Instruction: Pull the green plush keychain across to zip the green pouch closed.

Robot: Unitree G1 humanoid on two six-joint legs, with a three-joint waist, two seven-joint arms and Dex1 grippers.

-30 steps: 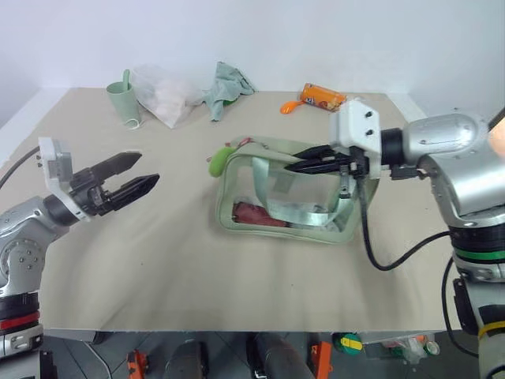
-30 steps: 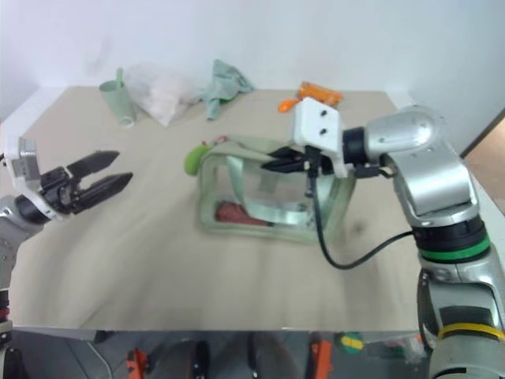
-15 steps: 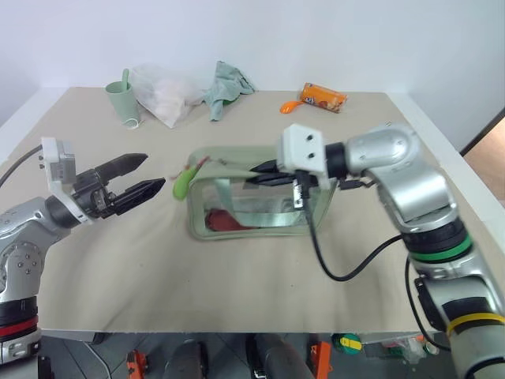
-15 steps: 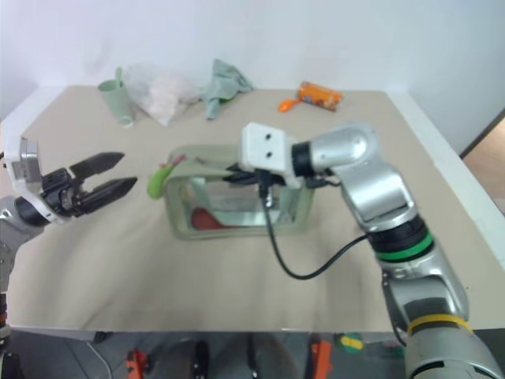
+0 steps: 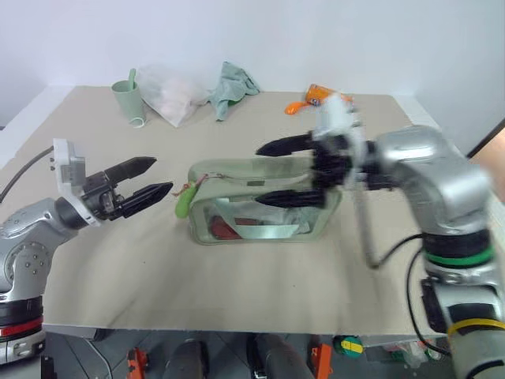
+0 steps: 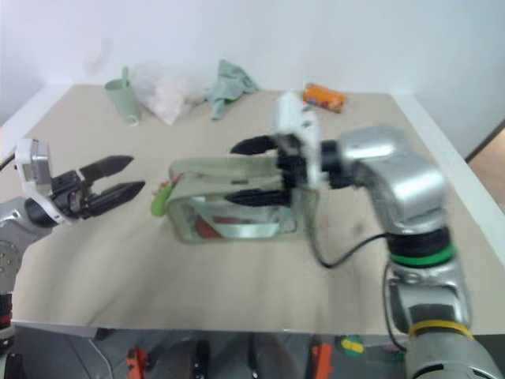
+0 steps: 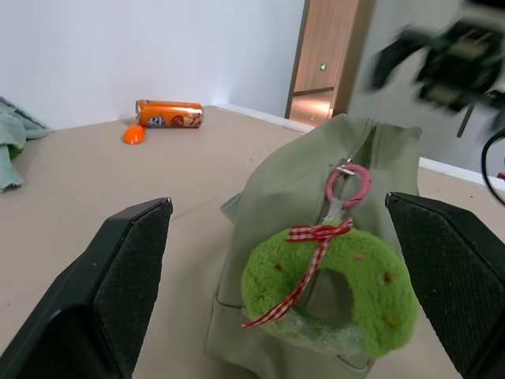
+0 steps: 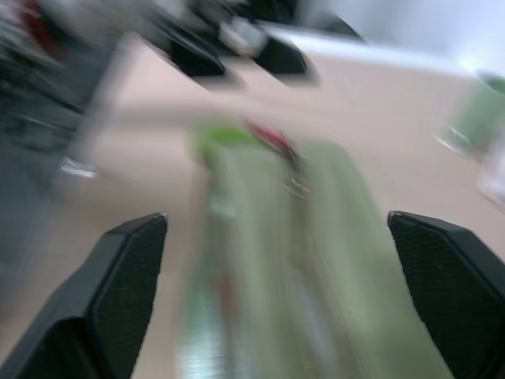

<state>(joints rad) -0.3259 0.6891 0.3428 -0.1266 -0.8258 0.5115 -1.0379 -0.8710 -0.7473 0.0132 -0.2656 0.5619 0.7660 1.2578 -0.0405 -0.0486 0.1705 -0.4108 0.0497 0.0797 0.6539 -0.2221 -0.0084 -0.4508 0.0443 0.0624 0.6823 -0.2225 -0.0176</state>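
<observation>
The green pouch [image 5: 260,207] stands mid-table with red contents behind its clear front. At its left end the green plush keychain [image 5: 183,201] hangs from a pink ring. In the left wrist view, the keychain [image 7: 327,288] with its red checked ribbon lies between the open fingers. My left gripper [image 5: 162,175] is open, level with the keychain and just short of it. My right gripper [image 5: 260,174] is open wide above the pouch's top, pointing left and holding nothing. The right wrist view is blurred but shows the pouch [image 8: 316,260] running ahead.
Along the back of the table [image 5: 95,260] are a pale green cup [image 5: 126,99], a clear plastic bag [image 5: 170,95], a teal cloth [image 5: 233,87], an orange spoon [image 5: 293,106] and an orange packet [image 5: 319,93]. The table's front edge is well in front of both grippers, across bare table.
The right gripper, shut on the pouch's top, dragged the pouch left toward the left gripper, then opened and let go. The left gripper has stayed open and nearly still.
</observation>
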